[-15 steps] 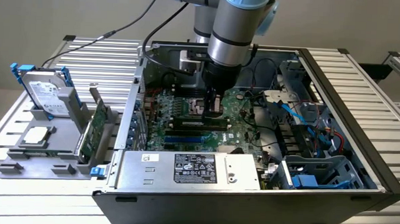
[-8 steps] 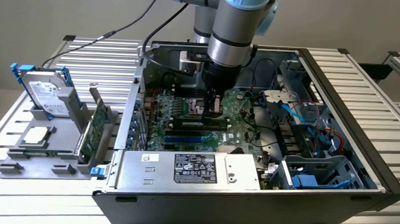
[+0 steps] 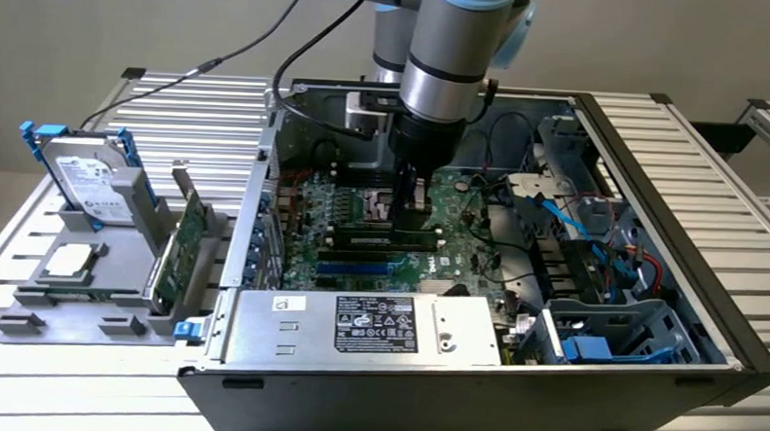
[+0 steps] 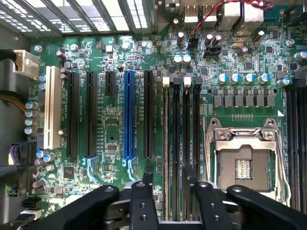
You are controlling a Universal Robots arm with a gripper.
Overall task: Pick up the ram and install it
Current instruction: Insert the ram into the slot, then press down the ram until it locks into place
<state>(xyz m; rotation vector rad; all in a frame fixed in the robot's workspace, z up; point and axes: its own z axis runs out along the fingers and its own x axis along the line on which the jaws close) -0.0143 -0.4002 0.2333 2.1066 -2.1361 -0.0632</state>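
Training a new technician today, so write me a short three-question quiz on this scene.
1. True or false: the silver hard drive in its blue bracket stands inside the open black computer case.
2. Multiple choice: the gripper hangs above
A. the silver power supply
B. the green motherboard
C. the grey fixture tray
3. Fill in: in the wrist view, the long plastic slot flanked by black ones is coloured ____.

Key: 1 false, it stands outside the case on the exterior view's left; 2 B; 3 blue.
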